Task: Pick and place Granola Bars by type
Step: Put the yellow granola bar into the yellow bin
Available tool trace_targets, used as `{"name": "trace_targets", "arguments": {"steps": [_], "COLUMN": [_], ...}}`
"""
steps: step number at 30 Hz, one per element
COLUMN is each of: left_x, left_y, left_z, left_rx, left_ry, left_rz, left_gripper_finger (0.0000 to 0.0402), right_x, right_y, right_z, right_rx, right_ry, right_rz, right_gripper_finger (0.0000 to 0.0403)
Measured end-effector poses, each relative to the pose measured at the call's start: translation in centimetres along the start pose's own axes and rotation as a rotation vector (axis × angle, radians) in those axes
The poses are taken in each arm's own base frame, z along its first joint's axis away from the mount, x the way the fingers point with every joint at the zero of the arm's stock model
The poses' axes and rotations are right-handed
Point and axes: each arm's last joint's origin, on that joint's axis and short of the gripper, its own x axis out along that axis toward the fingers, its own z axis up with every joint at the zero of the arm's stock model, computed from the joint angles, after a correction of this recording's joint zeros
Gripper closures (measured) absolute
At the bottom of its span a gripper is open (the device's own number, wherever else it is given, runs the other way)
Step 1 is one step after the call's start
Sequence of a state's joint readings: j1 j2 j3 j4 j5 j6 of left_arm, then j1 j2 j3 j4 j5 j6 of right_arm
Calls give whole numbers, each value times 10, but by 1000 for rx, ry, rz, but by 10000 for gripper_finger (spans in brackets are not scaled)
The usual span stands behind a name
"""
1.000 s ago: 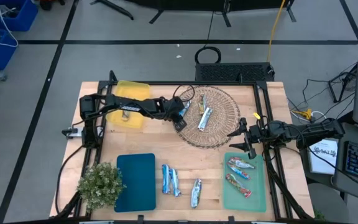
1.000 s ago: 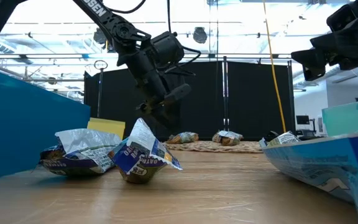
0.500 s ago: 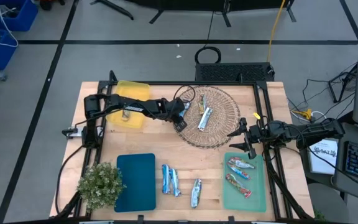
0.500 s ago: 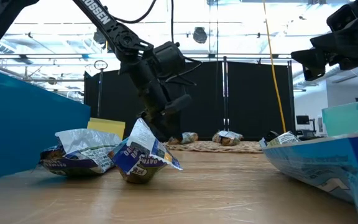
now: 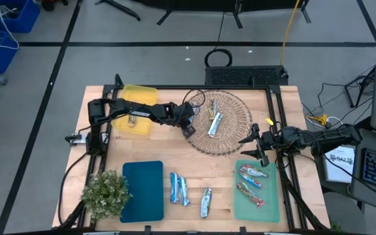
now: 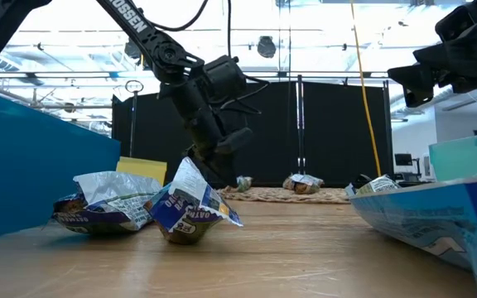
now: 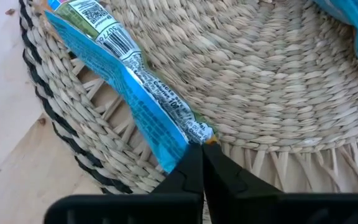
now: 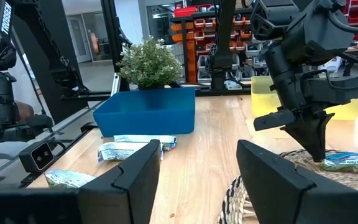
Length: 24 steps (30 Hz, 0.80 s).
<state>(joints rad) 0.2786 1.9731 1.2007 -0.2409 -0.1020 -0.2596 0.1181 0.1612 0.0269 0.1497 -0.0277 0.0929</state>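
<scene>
A round wicker basket (image 5: pixel 218 123) stands at the table's far middle, with two bars (image 5: pixel 214 116) inside. My left gripper (image 7: pixel 201 163) is at the basket's left rim (image 7: pixel 73 134), shut on a blue granola bar (image 7: pixel 126 81) that lies across that rim. Three more bars (image 5: pixel 180 189) lie on the bare wood near the front, and three red-marked ones (image 5: pixel 251 183) in the green bin (image 5: pixel 271 202). My right gripper (image 5: pixel 260 147) hangs open above the green bin's far edge, with nothing between its fingers. My left gripper pinches the crimped end (image 7: pixel 194 133) of the blue bar's wrapper between its two fingertips. The fingers slant down from the table's left side and meet the bar at its end. The rest of the bar lies on the basket's rim and weave.
A teal bin (image 5: pixel 142 190) and a potted plant (image 5: pixel 104 194) are at the front left. A yellow bin (image 5: pixel 136 108) lies at the far left under my left arm. Bare wood shows between the basket and the front bars.
My left gripper has come down a little onto the basket's left rim and has shut on the end of the blue bar. The bar has stayed on the rim. My right arm has kept still.
</scene>
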Motion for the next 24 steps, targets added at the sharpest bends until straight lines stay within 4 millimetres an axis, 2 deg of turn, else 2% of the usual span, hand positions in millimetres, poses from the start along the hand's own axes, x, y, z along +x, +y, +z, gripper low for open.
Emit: {"name": "trace_targets", "arguments": {"steps": [4, 7, 15, 24], "left_x": [-9, -24, -80, -139], "left_y": [-5, -12, -32, -47], "left_z": [2, 5, 17, 15], "left_rx": [34, 64, 131, 178], "left_ry": [-21, -57, -222, -345], "left_rz": [-2, 11, 30, 121], "left_gripper_finger": [399, 399, 400, 401], "right_x": [0, 0, 0, 0], "right_y": [0, 0, 0, 0], "right_z": [0, 0, 0, 0], "right_rx": [0, 0, 0, 0], "right_ry": [0, 0, -2, -2], "right_rz": [0, 0, 0, 0], "right_gripper_finger": [199, 199, 199, 199]}}
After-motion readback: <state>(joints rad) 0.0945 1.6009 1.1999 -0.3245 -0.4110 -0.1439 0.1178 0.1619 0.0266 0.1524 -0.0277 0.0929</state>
